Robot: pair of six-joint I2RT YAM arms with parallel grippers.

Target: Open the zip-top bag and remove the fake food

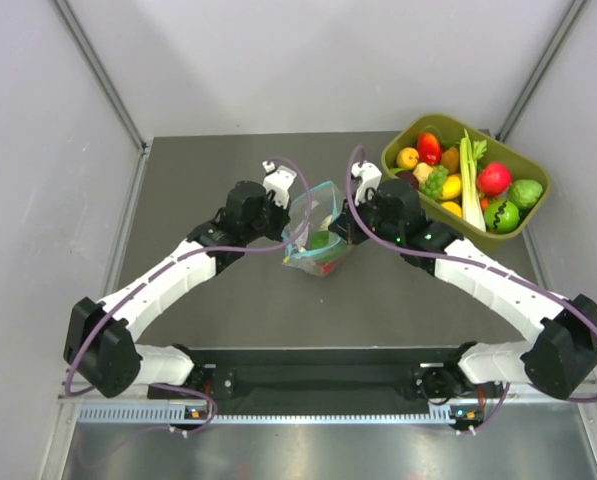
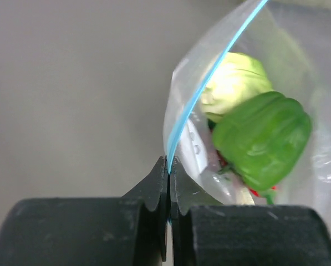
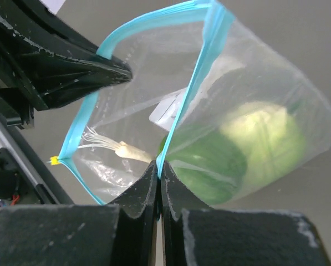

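Left fingers (image 2: 153, 189) pinch shut on one zip strip of the bag (image 1: 316, 240), which sits mid-worktop (image 1: 278, 310), mouth gaping, clear plastic around the cabbage (image 2: 234, 83) and green pepper (image 2: 262, 138); right fingers (image 3: 138, 200) clamp the opposite strip. A green tub (image 1: 526, 225) of toy produce sits far right.

Robot lab (panel-walled table (image 1: 308, 310))

Left arm (image 1: 168, 275), right arm (image 1: 493, 285): white shells, chunky black joints, purple cables (image 1: 68, 368) looping alongside. Up close, matte black fingers (image 3: 137, 194), wedge-tipped and flecked with pale scuffs.
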